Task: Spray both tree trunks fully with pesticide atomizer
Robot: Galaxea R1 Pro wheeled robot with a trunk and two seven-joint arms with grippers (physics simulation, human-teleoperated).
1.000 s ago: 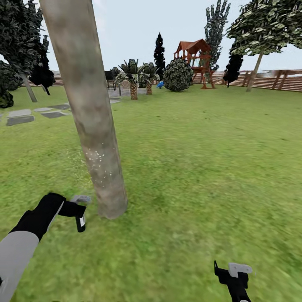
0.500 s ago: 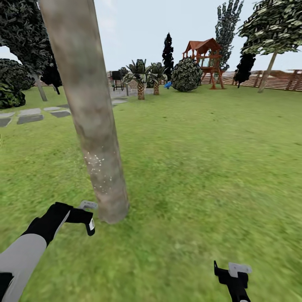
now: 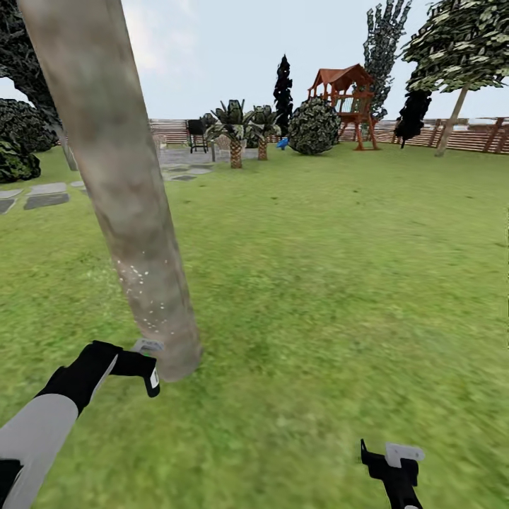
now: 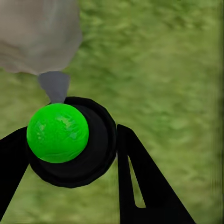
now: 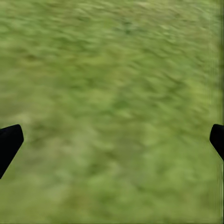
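A thick pale grey-beige tree trunk (image 3: pixel 120 198) leans across the left of the head view, with white speckles (image 3: pixel 141 286) low on it. My left gripper (image 3: pixel 145 367) hangs just beside the trunk's base, shut on the pesticide atomizer (image 4: pixel 70 140). The atomizer is a black round bottle with a bright green spot (image 4: pixel 57 133) on top. Its grey nozzle (image 4: pixel 55 86) points at the trunk (image 4: pixel 37 32), almost touching it. My right gripper (image 3: pixel 394 461) hangs low at the right over the grass floor (image 5: pixel 116 93); in its wrist view it (image 5: pixel 112 142) is open and empty. A second pale-trunked tree (image 3: pixel 450 127) stands far right by the fence.
Open lawn (image 3: pixel 339 268) stretches ahead and to the right. Grey stepping stones (image 3: pixel 46 194) lie at the far left. Short palms (image 3: pixel 233 134), a round bush (image 3: pixel 313 127), a red-roofed play tower (image 3: pixel 346 99) and a brown slatted fence (image 3: pixel 481 138) stand at the back.
The view has turned left and shifted, so the trunk now sits further left and closer to my left gripper's nozzle. My right arm keeps its pose in the picture; my left arm has moved slightly right and down.
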